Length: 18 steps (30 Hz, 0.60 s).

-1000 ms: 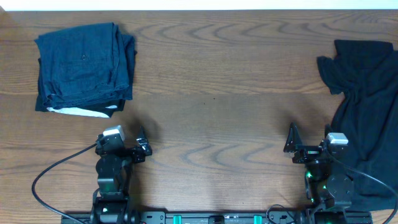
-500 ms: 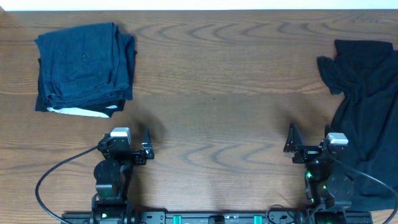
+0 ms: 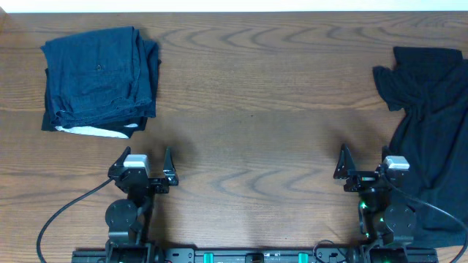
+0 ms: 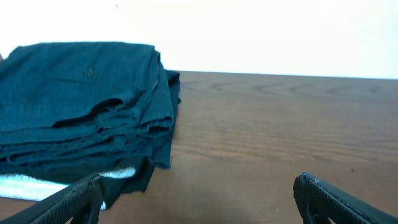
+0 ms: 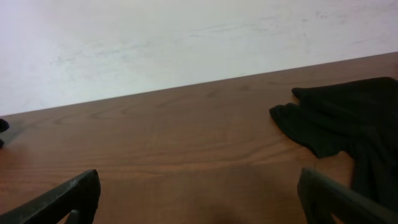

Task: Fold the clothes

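Observation:
A stack of folded dark blue clothes (image 3: 99, 80) lies at the far left of the table; it also shows in the left wrist view (image 4: 81, 106), with a white edge under it. A black shirt (image 3: 431, 124) lies unfolded along the right edge, also in the right wrist view (image 5: 342, 124). My left gripper (image 3: 142, 161) is open and empty, near the front edge, below the stack. My right gripper (image 3: 362, 159) is open and empty, just left of the black shirt.
The wooden table (image 3: 248, 109) runs between the two piles. A pale wall stands behind its far edge (image 5: 186, 37). Cables trail from both grippers at the front.
My left arm has turned and shifted slightly left, now pointing straight toward the far side. The right arm and the clothes have not moved.

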Each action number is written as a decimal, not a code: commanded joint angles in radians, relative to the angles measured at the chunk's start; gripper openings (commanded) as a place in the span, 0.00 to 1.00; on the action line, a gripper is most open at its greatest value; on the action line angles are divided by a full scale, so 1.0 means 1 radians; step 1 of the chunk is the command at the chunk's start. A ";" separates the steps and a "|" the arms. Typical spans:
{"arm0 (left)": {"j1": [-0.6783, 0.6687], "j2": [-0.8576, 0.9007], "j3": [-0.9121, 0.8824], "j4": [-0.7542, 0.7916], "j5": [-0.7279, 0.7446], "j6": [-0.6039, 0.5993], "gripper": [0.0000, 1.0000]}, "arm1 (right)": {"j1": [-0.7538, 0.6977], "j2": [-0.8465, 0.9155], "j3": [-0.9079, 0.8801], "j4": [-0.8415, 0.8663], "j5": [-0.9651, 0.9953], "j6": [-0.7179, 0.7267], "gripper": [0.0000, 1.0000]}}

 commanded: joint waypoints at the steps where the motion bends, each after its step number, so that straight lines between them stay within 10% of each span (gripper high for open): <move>1: -0.004 -0.031 -0.008 -0.046 0.019 0.010 0.98 | -0.004 -0.006 -0.003 -0.002 -0.007 -0.014 0.99; 18: -0.004 -0.048 -0.008 -0.045 0.018 0.006 0.98 | -0.004 -0.006 -0.003 -0.002 -0.007 -0.014 0.99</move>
